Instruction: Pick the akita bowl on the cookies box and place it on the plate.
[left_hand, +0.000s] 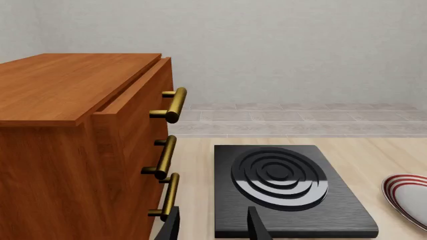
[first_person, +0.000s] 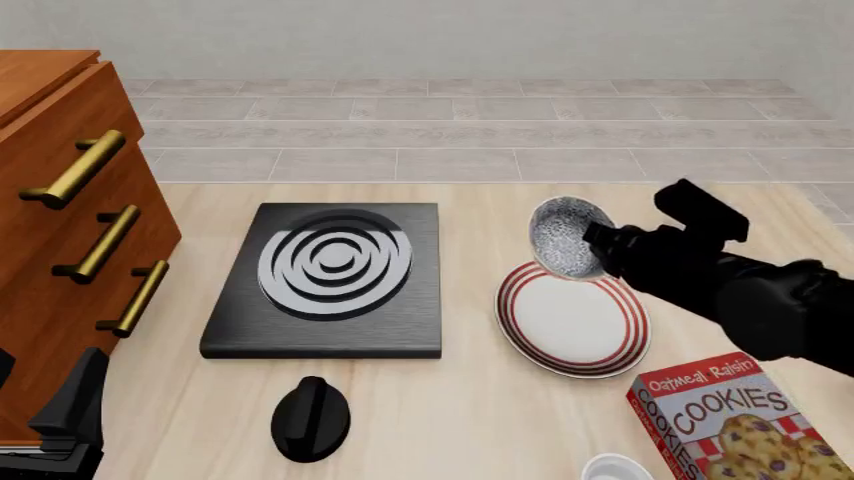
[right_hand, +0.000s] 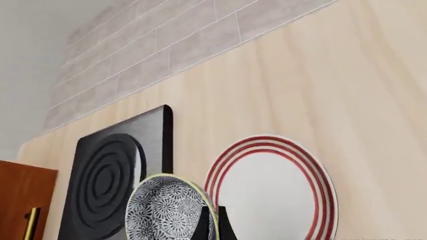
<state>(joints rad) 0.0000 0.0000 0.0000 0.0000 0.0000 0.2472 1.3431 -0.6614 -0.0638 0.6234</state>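
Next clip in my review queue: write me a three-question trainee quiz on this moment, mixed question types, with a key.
1. True or false: the akita bowl rests flat on the plate.
2. Which end effector holds the bowl: A) left B) right?
3. Fill in: the black knob lies on the near side of the ______.

Key:
1. False; it is held tilted in the air at the plate's far edge.
2. B; its fingers pinch the rim.
3. Black stove slab.

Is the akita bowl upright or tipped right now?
Tipped: the akita bowl hangs on edge in the right gripper above the plate, patterned inside facing sideways.
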